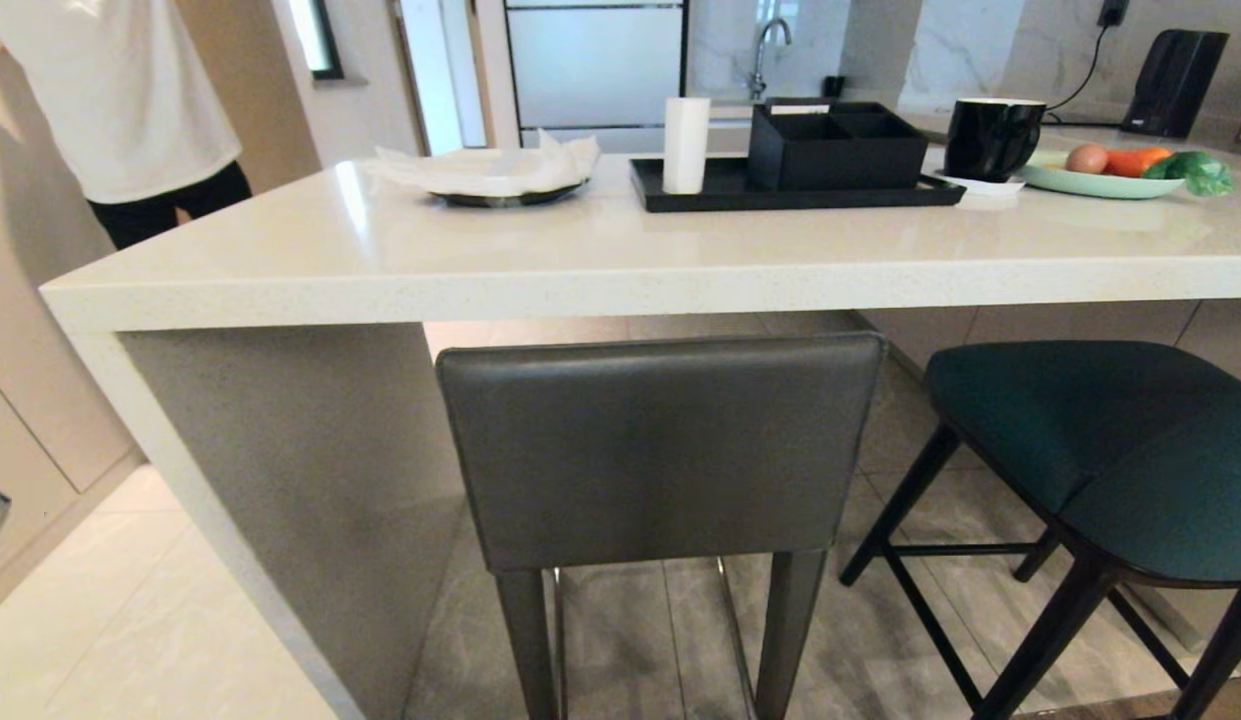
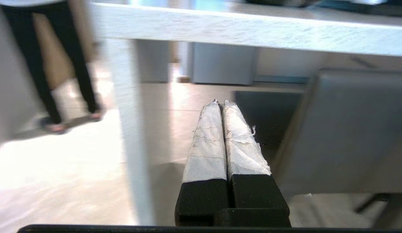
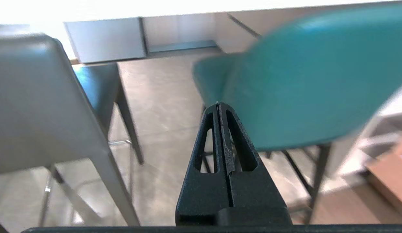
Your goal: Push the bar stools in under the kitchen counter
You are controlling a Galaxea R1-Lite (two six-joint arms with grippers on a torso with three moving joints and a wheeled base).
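Observation:
The dark grey bar stool (image 1: pixel 660 450) stands with its square back just below the front edge of the white kitchen counter (image 1: pixel 620 270), seat beneath the slab. The teal bar stool (image 1: pixel 1110 440) is to its right, turned at an angle, with thin black legs. Neither gripper shows in the head view. In the left wrist view my left gripper (image 2: pixel 220 103) is shut and empty, pointing between the counter's slab leg (image 2: pixel 129 129) and the grey stool (image 2: pixel 346 129). In the right wrist view my right gripper (image 3: pixel 218 104) is shut and empty, its tip close before the teal stool's shell (image 3: pixel 311 77), with the grey stool (image 3: pixel 32 103) beside it.
A person in a white shirt (image 1: pixel 120 100) stands beyond the counter's left end. The countertop carries a plate with paper (image 1: pixel 500 170), a black tray (image 1: pixel 800 195) with a box, a black mug (image 1: pixel 990 135) and a plate of vegetables (image 1: pixel 1100 178). A cardboard box (image 3: pixel 392 174) lies beyond the teal stool.

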